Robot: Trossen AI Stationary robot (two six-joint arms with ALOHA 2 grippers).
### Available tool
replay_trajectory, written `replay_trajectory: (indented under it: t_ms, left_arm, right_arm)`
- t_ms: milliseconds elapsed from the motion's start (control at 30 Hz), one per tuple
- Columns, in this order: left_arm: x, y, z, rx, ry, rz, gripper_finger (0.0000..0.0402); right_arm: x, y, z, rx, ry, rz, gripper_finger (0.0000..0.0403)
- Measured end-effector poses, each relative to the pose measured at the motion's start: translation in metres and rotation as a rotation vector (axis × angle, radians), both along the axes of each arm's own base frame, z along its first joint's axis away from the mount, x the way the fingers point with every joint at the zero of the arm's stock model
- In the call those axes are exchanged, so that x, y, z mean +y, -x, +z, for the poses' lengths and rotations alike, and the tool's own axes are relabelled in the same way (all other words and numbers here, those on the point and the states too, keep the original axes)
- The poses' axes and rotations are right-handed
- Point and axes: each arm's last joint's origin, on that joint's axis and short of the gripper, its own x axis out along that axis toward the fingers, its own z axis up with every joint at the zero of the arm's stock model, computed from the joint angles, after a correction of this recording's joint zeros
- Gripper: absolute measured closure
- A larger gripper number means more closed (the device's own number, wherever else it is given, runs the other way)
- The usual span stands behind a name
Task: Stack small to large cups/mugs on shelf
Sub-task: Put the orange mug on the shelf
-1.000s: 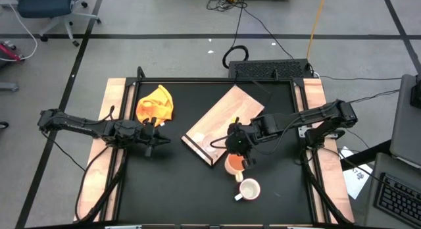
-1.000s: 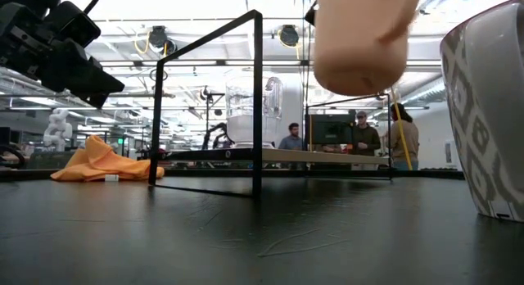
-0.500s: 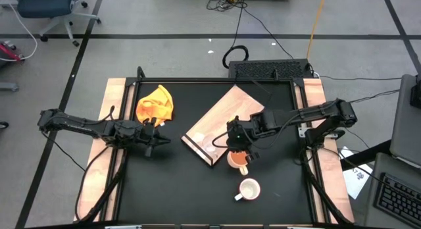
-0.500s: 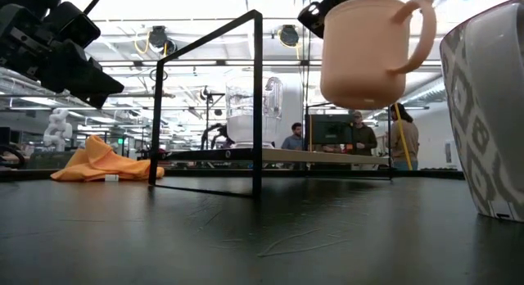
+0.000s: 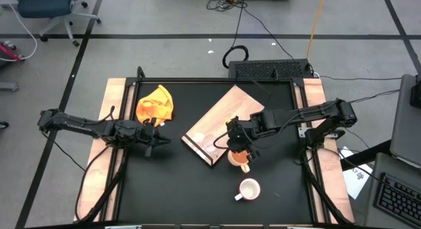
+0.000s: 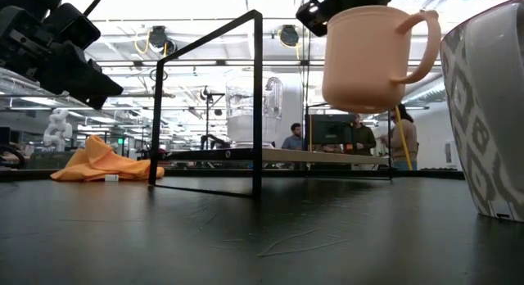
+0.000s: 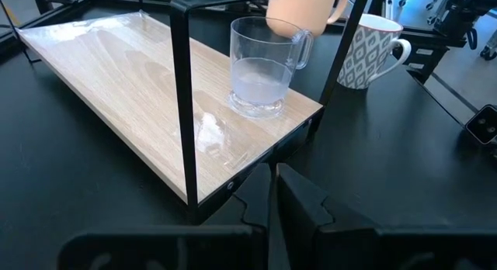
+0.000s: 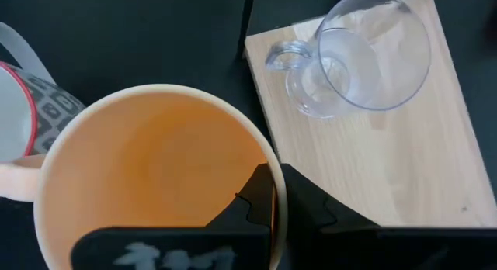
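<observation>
The light wooden shelf (image 5: 227,117) lies aslant on the black table, with a black wire frame (image 6: 256,97) on it. The clear glass cup (image 7: 260,72) stands on the shelf near its dark-strip end and also shows in the right wrist view (image 8: 365,57). My right gripper (image 5: 235,149) is shut on the yellow-orange mug (image 6: 364,56), in the air just off the shelf's near corner. The white patterned mug (image 5: 248,188) stands on the table nearer the front edge. My left gripper (image 5: 158,138) is shut and empty, left of the shelf. My right gripper holds the yellow-orange mug by its rim (image 8: 262,155), one finger (image 8: 252,204) inside the mug and one outside. The fingers come from above, pointing down. The mug hangs upright, lifted clear of the table, its handle (image 6: 417,47) on the side away from the shelf.
A yellow cloth (image 5: 156,104) lies at the table's far left. The wire frame's posts (image 7: 180,99) rise from the shelf's edges. People show in the room beyond the table in the low view (image 6: 364,133).
My right gripper has carried the yellow-orange mug toward the table's far edge and the shelf, away from the white mug. The mug stays upright and clear of the table.
</observation>
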Motion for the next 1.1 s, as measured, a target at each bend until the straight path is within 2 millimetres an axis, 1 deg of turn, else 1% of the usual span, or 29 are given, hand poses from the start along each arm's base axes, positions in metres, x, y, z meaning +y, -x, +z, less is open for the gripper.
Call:
replay_trajectory:
  t_ms: [133,533,633,800,967,1100]
  left_arm:
    - [0.0,0.0,0.0,0.0,0.0,0.0,0.0376]
    - [0.0,0.0,0.0,-0.002,-0.014,-0.005,0.0376]
    - [0.0,0.0,0.0,-0.002,-0.016,-0.006,0.0376]
    - [0.0,0.0,0.0,-0.002,-0.016,-0.006,0.0376]
    - [0.0,0.0,0.0,-0.003,-0.018,-0.007,0.0376]
    - [0.0,0.0,0.0,-0.003,-0.022,-0.008,0.0376]
  right_arm:
    - [-0.011,-0.001,0.0,-0.002,0.008,-0.016,0.0401]
    - [-0.062,0.002,-0.002,0.033,0.048,-0.083,0.0401]
    - [-0.072,0.002,-0.002,0.023,0.069,-0.064,0.0401]
    - [-0.087,0.0,0.0,-0.023,0.081,-0.084,0.0401]
    - [-0.098,0.001,0.001,-0.029,0.083,-0.112,0.0401]
    - [-0.102,0.001,0.001,-0.043,0.037,-0.112,0.0401]
